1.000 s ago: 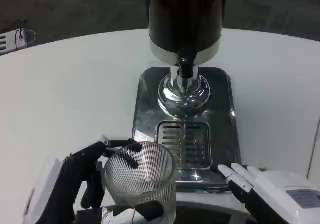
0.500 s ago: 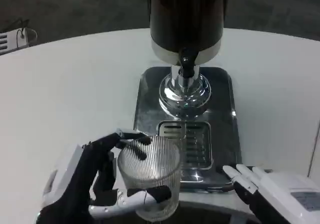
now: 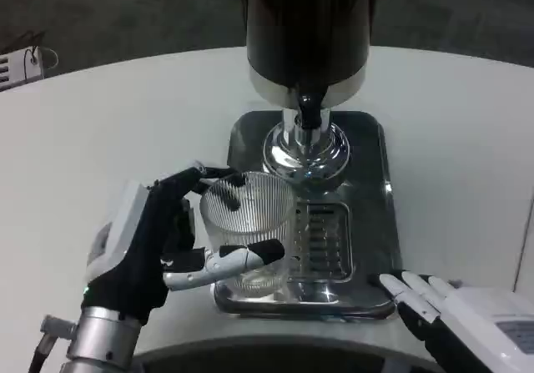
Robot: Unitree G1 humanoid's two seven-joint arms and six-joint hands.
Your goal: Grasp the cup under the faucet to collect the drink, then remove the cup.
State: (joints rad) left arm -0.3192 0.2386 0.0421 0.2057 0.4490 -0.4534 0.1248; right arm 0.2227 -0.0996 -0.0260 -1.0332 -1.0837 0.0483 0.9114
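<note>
The left hand (image 3: 154, 244) holds the clear ribbed glass cup (image 3: 247, 231), with fingers wrapped round its far side and a thumb across its near wall. The grip sits on the side wall, which leaves the mouth unobstructed for filling. The cup stands or hovers over the left edge of the polished steel drip tray (image 3: 375, 189), partly over the slotted drain grille (image 3: 321, 239); contact with the tray cannot be confirmed. The cup lies to the near left of the short black faucet (image 3: 309, 110), not yet beneath it. It appears empty.

The faucet projects from the dark cylindrical dispenser (image 3: 307, 31), which stands on a mirror-bright chrome pedestal (image 3: 304, 152). The vertical ribbing on the cup likely aids grip.

The right hand (image 3: 476, 323) rests open at the tray's near right corner, fingers extended and holding nothing, apparently waiting. The dispenser and its tray sit on the smooth white table (image 3: 100, 139).
</note>
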